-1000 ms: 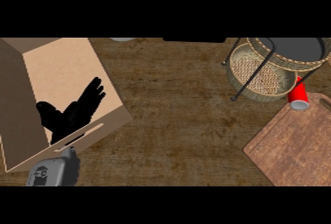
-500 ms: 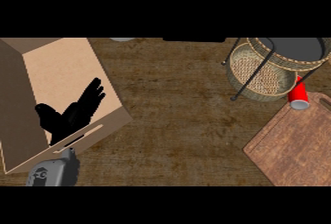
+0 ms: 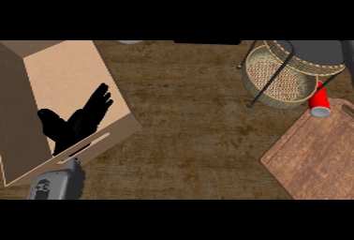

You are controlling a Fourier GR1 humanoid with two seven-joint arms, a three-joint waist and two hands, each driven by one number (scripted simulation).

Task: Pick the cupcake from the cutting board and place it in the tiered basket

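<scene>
The wooden cutting board (image 3: 314,154) lies at the right edge of the head view; no cupcake shows on the part in view. The tiered wicker basket (image 3: 280,75) on black wire legs stands at the upper right. My left hand (image 3: 76,122) rests open at the left, fingers straight and pointing up-right, over a cardboard box (image 3: 62,75). Its grey forearm (image 3: 55,185) enters from the lower left. My right hand is out of view.
A red cup (image 3: 320,101) lies on its side between the basket and the cutting board's top corner. The cardboard box fills the left side. Dark wooden counter (image 3: 187,131) spans the middle.
</scene>
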